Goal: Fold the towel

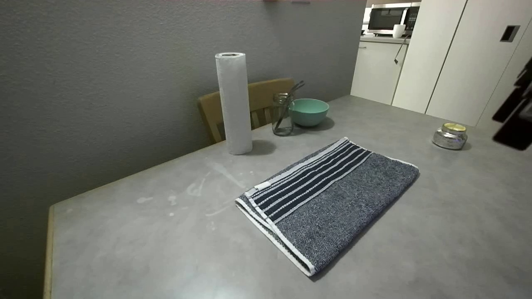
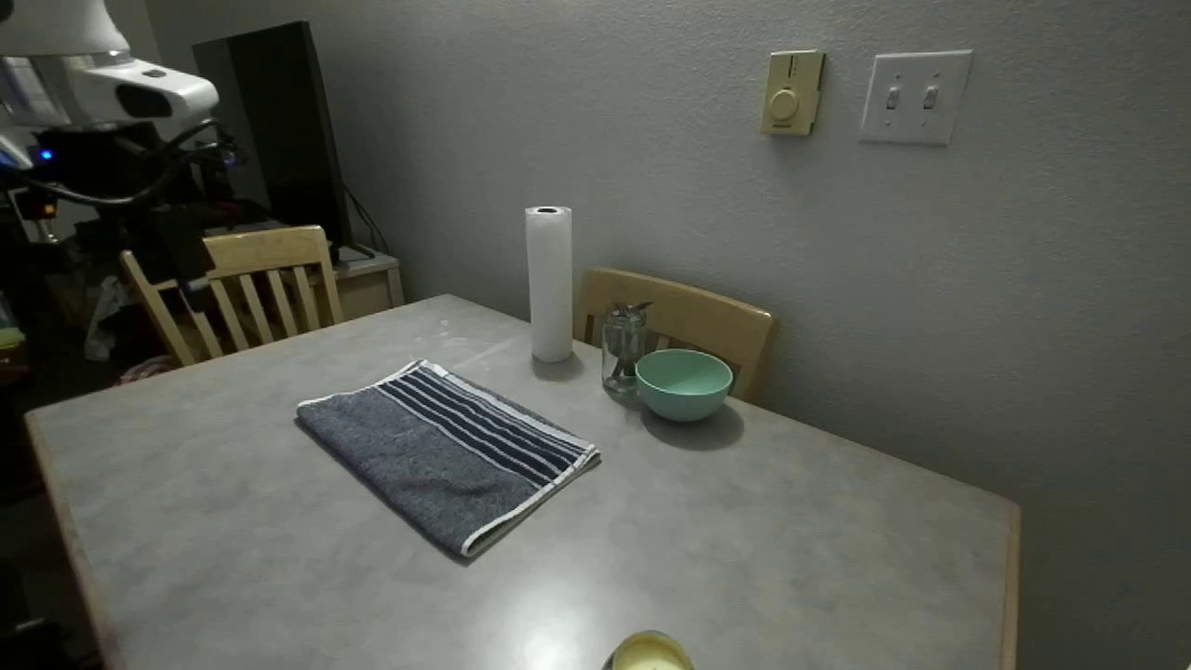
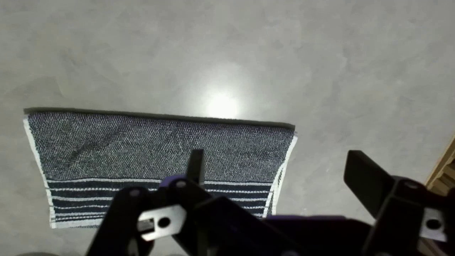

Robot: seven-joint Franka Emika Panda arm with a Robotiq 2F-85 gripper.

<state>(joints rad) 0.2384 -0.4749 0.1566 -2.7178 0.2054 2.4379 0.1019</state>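
One fold seems made: the towel [image 1: 328, 199] lies on the table [image 1: 124, 249] near the paper roll [image 1: 234, 104], striped side towards it. The hand [image 3: 275, 160] is wide and empty; for another fold, pinch every layer midway along a short edge.

wrist view: towel [image 3: 156, 145] part-hidden by end effector [image 3: 276, 158] | in an exterior view: candle [image 2: 651, 655] cut off
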